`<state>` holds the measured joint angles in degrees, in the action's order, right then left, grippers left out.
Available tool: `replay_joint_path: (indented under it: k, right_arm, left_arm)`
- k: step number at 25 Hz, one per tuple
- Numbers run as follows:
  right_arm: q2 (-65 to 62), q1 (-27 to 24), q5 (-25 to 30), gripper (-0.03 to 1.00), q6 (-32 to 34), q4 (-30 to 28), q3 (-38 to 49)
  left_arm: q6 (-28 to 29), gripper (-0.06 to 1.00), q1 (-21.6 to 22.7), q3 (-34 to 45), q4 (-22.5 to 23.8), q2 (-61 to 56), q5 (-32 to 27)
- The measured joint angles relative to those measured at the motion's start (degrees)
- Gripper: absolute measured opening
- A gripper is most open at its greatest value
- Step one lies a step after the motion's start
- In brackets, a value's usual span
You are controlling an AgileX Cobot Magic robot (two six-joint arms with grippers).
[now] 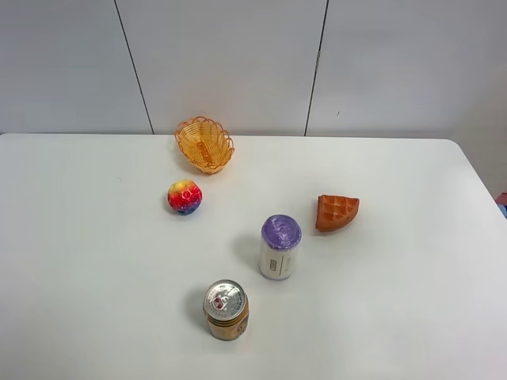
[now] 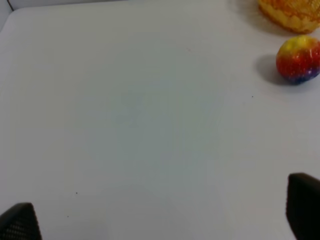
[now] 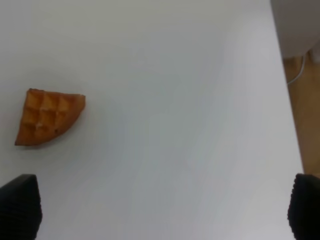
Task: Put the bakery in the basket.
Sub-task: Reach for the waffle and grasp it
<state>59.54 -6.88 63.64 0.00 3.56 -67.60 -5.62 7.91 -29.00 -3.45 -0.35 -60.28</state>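
Note:
The bakery is an orange-brown waffle wedge lying flat on the white table, right of centre; it also shows in the right wrist view. The orange wicker basket stands upright and empty at the back, left of centre; its edge shows in the left wrist view. Neither gripper shows in the exterior view. The left gripper is open over bare table, its fingertips wide apart. The right gripper is open too, its fingertips wide apart, with the waffle ahead of one finger.
A rainbow-coloured ball lies in front of the basket, also in the left wrist view. A purple-lidded white can stands mid-table. A gold can stands nearer the front. The table's right edge is near.

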Motion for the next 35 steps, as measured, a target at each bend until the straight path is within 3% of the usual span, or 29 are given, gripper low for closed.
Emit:
replay_joint_path:
  k: [8,16,21,27,35]
  right_arm:
    - [20.7,0.0,3.6,0.99,5.5,2.1,-8.2]
    - [33.9,1.9,4.9,0.99,3.9,3.9,-9.9]
    - [39.6,6.1,2.5,0.99,2.9,2.3,-9.9]
    - [45.0,13.8,-4.3,0.99,5.3,1.1,-10.2]
    - [51.6,19.8,-4.8,0.99,12.4,1.2,-15.9]
  left_arm:
    - [0.0,1.0,0.0,0.0,0.0,0.0,0.0]
    - [0.0,1.0,0.0,0.0,0.0,0.0,0.0]
    - [0.0,1.0,0.0,0.0,0.0,0.0,0.0]
    - [0.0,1.0,0.0,0.0,0.0,0.0,0.0]
    - [0.0,1.0,0.0,0.0,0.0,0.0,0.0]
